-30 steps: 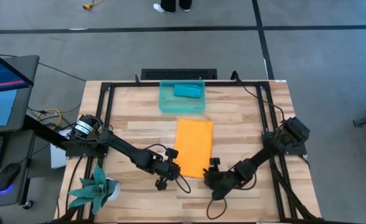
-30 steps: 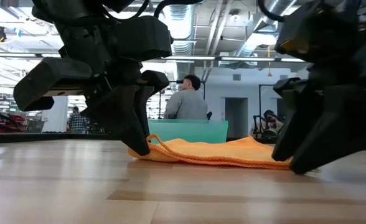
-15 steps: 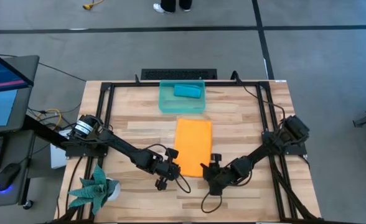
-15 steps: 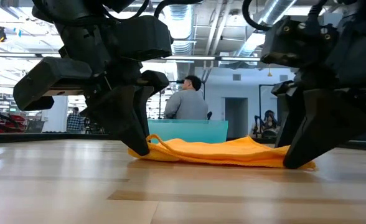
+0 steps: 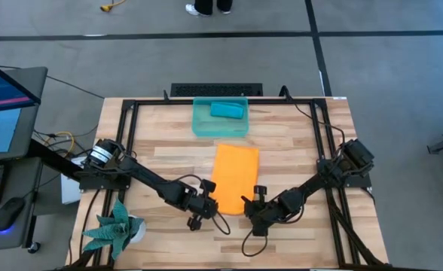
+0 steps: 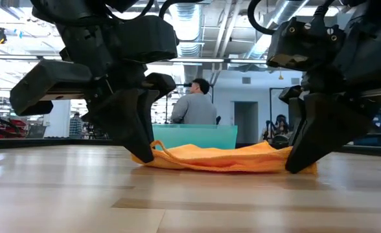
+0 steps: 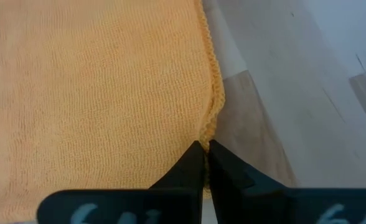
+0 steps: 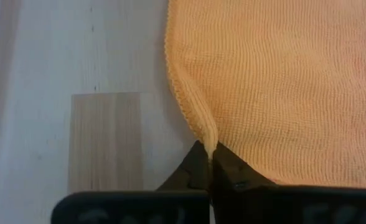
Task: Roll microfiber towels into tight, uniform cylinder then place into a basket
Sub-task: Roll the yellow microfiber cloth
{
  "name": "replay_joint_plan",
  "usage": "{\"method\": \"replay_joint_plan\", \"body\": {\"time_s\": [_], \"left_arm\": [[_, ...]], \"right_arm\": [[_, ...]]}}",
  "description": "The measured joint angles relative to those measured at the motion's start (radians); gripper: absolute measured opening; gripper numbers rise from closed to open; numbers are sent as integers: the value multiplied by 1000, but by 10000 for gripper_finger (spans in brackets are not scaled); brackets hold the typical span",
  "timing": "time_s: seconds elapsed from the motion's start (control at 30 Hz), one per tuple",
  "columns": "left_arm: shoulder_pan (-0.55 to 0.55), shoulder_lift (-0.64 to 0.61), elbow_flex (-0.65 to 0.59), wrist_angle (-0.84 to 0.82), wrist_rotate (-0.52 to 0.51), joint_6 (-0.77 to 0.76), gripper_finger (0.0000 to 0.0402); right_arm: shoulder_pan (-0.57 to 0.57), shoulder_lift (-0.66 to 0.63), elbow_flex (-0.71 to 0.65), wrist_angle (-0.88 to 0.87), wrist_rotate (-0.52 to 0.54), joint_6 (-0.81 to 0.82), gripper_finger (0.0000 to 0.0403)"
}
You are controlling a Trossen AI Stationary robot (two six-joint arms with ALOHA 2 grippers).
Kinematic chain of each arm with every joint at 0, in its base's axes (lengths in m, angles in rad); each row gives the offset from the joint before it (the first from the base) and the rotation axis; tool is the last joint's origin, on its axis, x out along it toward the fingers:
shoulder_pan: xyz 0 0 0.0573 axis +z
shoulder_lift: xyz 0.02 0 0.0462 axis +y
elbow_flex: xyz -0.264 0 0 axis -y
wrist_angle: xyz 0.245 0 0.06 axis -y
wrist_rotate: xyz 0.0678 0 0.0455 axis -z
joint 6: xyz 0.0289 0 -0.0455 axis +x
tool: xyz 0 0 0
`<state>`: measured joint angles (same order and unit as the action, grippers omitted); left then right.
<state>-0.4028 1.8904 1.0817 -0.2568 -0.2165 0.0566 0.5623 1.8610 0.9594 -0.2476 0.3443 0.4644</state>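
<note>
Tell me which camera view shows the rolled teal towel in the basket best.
The high view: the rolled teal towel lies in plain sight inside the translucent basket, seen from straight above. In the low view only the basket's wall shows behind the orange towel. Both wrist views show the orange cloth and bare table.

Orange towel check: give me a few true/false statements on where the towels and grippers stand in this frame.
1. The orange towel lies flat on the table. True.
2. The right gripper is open, clear of the towel. False: it is shut on the towel's edge.
3. The left gripper is shut on the towel's near corner. True.
4. The basket is empty. False: a rolled teal towel lies in it.
</note>
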Motion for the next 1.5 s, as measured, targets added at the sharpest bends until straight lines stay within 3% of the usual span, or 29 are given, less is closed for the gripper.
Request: {"method": "replay_joint_plan", "body": {"time_s": [0.23,0.43,0.57,0.7,0.87,1.13,1.27,1.5], "left_arm": [[-14,0,4,-56,-3,0,6],[-38,0,81,-204,-37,-82,6],[-81,0,143,-303,-64,-138,6],[-139,0,192,-392,-134,-175,6],[-212,0,254,-503,-243,-225,6],[-294,0,316,-583,-517,-246,6],[-280,0,316,-582,-600,-227,6],[-175,0,261,-488,-609,-206,6]], "right_arm": [[8,6,67,-44,-19,-1,31],[41,5,156,-98,-34,-3,9],[66,4,197,-100,-34,-3,16],[85,3,234,-97,-32,-2,29],[103,3,280,-95,-29,-2,11],[128,5,317,-94,-28,-3,26],[131,5,317,-130,-4,-2,27],[119,6,317,-275,82,60,7]]}}
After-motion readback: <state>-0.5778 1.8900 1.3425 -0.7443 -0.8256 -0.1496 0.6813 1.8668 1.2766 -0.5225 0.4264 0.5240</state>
